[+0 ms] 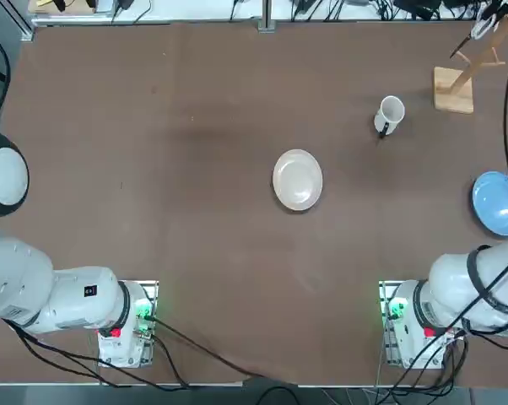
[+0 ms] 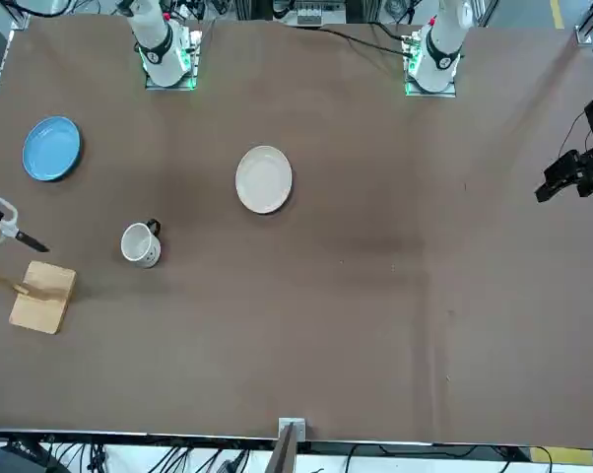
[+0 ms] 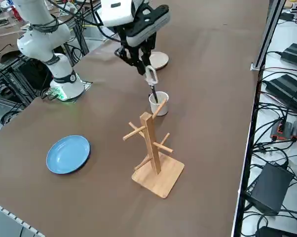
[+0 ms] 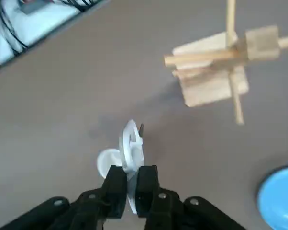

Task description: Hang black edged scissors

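A: In the side view the right gripper [image 3: 140, 63] is seen clamped on the black edged scissors [image 3: 151, 80], held up near the mug [image 3: 158, 104], short of the wooden rack [image 3: 152, 148].

B: Yeah, only the wrist view shows the fingers [image 4: 116, 188] pinched on the white handle loops [image 4: 131, 143].

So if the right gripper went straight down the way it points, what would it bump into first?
Probably the bare table. The right gripper, jaws shut on the scissors, points down at brown tabletop, so the scissors' tips would touch first. The wooden rack stands off to one side. Depth is hard to judge.
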Robot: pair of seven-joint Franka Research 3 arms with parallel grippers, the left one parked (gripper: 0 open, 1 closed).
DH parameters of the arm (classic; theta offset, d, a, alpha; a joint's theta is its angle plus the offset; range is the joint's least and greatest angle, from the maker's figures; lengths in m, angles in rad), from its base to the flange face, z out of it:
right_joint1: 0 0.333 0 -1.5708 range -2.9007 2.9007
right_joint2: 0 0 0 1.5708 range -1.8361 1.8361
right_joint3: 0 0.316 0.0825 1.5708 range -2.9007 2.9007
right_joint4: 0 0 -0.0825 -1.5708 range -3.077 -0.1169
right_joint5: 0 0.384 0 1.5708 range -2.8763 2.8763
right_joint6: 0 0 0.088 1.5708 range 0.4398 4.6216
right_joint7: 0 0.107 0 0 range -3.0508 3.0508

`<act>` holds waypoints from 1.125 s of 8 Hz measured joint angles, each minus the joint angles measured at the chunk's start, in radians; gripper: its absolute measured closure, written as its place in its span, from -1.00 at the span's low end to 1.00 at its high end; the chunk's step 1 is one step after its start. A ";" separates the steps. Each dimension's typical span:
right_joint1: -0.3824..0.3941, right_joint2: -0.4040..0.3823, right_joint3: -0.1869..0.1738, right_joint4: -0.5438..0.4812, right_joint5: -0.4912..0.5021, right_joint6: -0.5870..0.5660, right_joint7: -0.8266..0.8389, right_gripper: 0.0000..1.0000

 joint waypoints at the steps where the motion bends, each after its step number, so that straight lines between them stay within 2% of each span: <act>1: -0.021 0.045 0.001 0.053 0.047 0.001 -0.003 0.74; 4: -0.076 0.163 0.004 0.180 0.172 0.006 -0.031 0.74; 6: -0.078 0.204 0.007 0.222 0.188 0.017 -0.031 0.74; 9: -0.088 0.220 0.007 0.229 0.188 0.023 -0.031 0.74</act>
